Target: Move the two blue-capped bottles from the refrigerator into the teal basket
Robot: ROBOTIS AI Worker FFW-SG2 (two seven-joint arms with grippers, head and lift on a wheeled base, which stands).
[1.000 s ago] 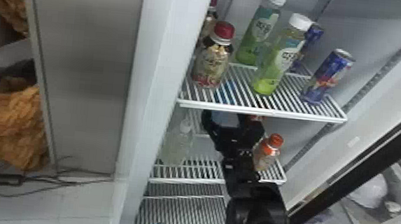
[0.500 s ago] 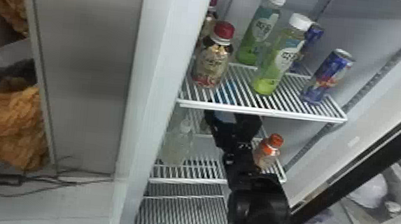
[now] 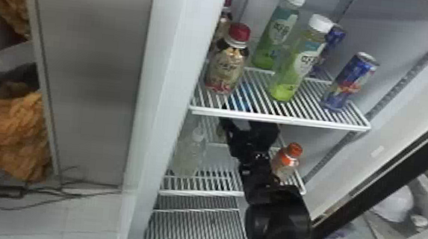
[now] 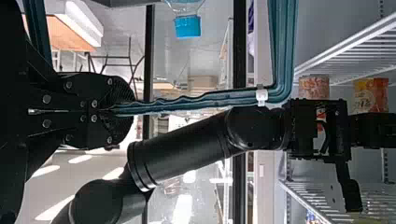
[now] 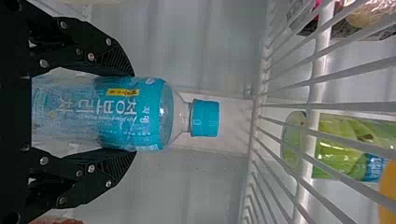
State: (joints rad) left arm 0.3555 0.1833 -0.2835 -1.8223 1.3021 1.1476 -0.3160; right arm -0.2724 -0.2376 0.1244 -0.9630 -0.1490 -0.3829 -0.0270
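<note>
Right gripper (image 5: 134, 113), part-open, clasps both sides of an upright blue-capped bottle (image 5: 126, 114) below a refrigerator shelf (image 5: 306, 161), likely for secure lifting; left gripper (image 4: 125, 109) pinches the teal basket (image 4: 284, 46), presumably steadying it; second bottle (image 4: 187, 26) seems inside

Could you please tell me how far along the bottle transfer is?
One blue-capped bottle already appears to be in the teal basket that the left gripper holds. The right gripper grips another bottle inside the refrigerator; basketing that remains.
</note>
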